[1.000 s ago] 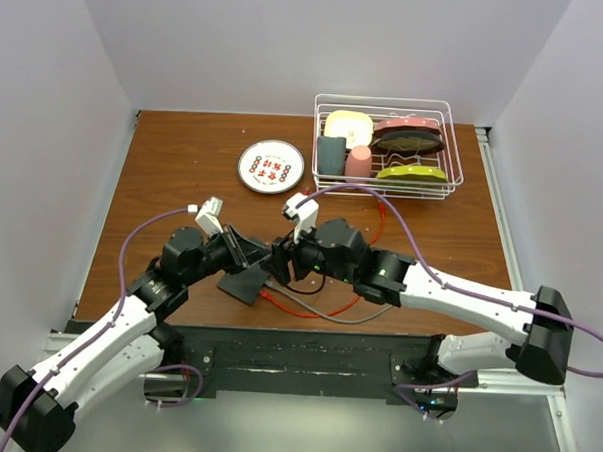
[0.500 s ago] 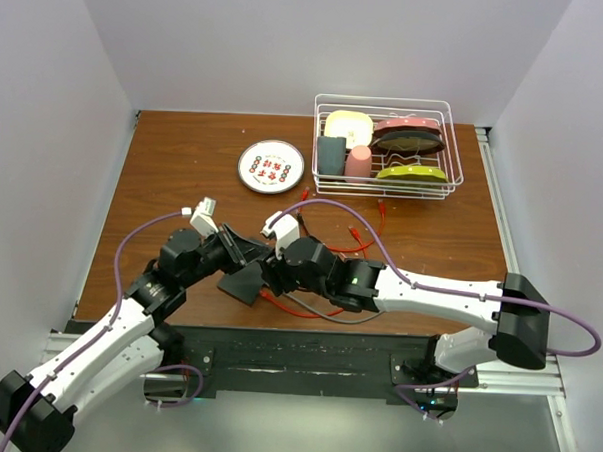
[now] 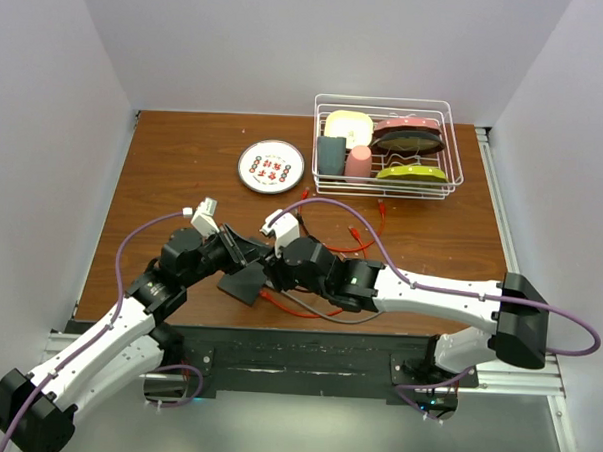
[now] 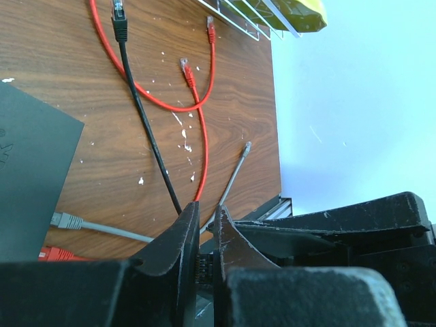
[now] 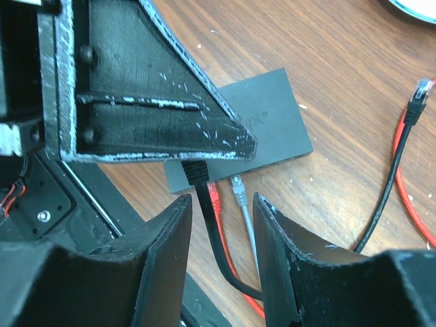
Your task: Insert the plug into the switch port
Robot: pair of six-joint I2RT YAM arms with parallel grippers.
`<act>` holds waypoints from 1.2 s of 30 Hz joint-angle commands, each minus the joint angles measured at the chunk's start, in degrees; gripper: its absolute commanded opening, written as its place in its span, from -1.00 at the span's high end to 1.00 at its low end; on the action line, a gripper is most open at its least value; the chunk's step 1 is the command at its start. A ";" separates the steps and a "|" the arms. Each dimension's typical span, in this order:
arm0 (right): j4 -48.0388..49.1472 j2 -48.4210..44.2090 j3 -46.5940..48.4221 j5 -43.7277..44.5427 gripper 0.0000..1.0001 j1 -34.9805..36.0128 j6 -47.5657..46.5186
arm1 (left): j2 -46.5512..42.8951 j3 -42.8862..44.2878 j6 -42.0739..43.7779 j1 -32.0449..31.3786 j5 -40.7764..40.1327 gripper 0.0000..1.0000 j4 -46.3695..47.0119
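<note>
We've got the switch [image 5: 272,116] in sight: a flat dark-grey slab lying on the bench [image 3: 184,171], near the front edge and left of centre, right where the two arms meet. Two plugs sit side by side along its port edge: a red plug [image 5: 214,195] and a grey plug [image 5: 238,189]. The black plug is held up above the bench by the left fingers.

The right fingers [image 5: 272,225] stand apart and straddle the black cable without touching it, just short of the switch. The left fingers [image 4: 185,231] are pressed nearly together with only a slit between them. They pinch the black plug.

The bench is reddish-brown wood grain flecked with white specks, and pale walls [image 3: 319,47] close it in on three sides.

At the far side there's a round white plate [image 3: 271,166] with red marks and a wire rack [image 3: 382,98] holding dishes. Red cables [image 4: 204,136] loop across the wood between the rack and the arms, with their free ends lying loose. The black cable's other end [image 5: 421,92] lies loose too.
</note>
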 commanded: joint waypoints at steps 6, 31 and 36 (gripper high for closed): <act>4.56 0.48 3.86 1.53 0.13 0.50 0.06 | -1.27 0.03 -0.59 0.11 0.86 1.00 2.19; 2.63 -1.44 0.44 4.78 1.00 0.58 -0.47 | -2.51 3.54 5.29 0.20 -4.49 -0.36 -3.78; 2.10 -4.52 -4.31 6.63 1.00 0.41 0.50 | -2.94 6.88 8.90 0.20 -9.59 -0.63 -8.97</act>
